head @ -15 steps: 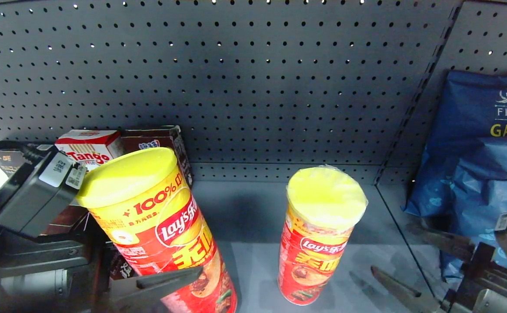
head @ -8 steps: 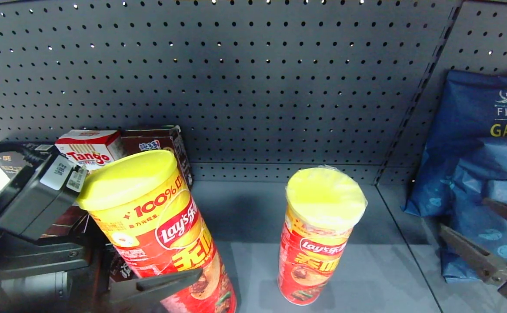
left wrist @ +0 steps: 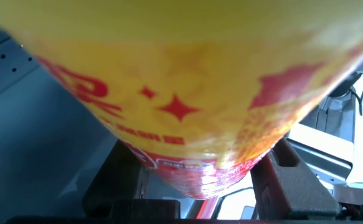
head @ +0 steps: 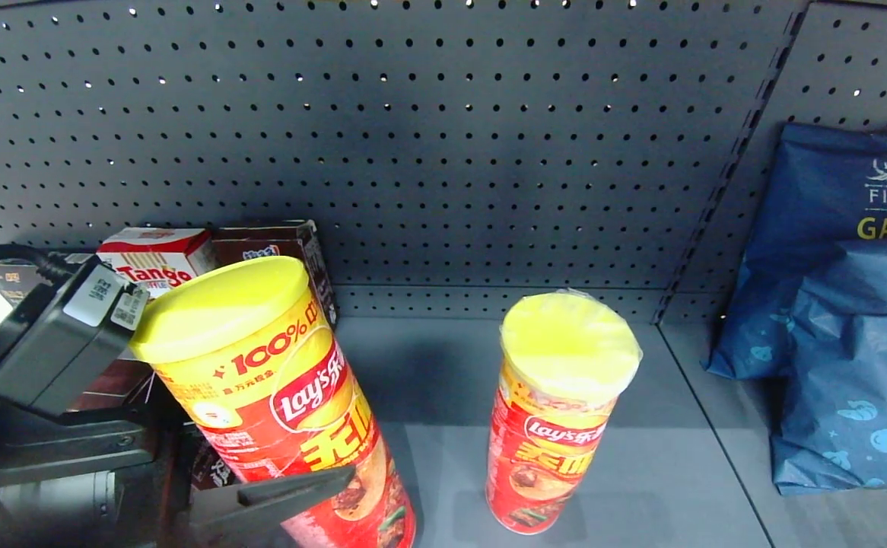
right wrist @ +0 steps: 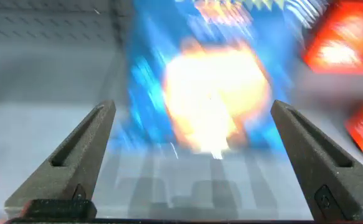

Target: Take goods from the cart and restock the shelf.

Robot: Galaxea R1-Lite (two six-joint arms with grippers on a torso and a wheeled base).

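At the far left of the shelf (head: 443, 365), a white and red box (head: 158, 259) and a dark brown box (head: 276, 247) stand against the pegboard back (head: 413, 152). They crowd the corner behind the arm.

Just in front of them is the held can (head: 276, 380) of chips. It is tilted, with its yellow lid leaning toward the boxes and covering part of the brown one. Whether lid and box touch cannot be told, and the can's foot runs off the lower edge of the head view. The left gripper (left wrist: 200, 186) pinches this can low on its red body. One dark finger (head: 291, 483) lies across the front of the can, and in the left wrist view both fingers press its sides.

To the right, across a strip of bare grey shelf floor, the standing can (head: 557, 411) is upright and apart from the held one. Its yellow lid is on under clear wrap, so what is inside is hidden.

Farther right, a slotted upright (head: 725, 198) marks off the next bay. There a blue bag (head: 831, 228) leans on the back, with a second blue bag (head: 847, 411) lying in front of it.

The right gripper (right wrist: 197, 162) has its fingers spread wide with nothing between them. It faces a blurred blue pack.
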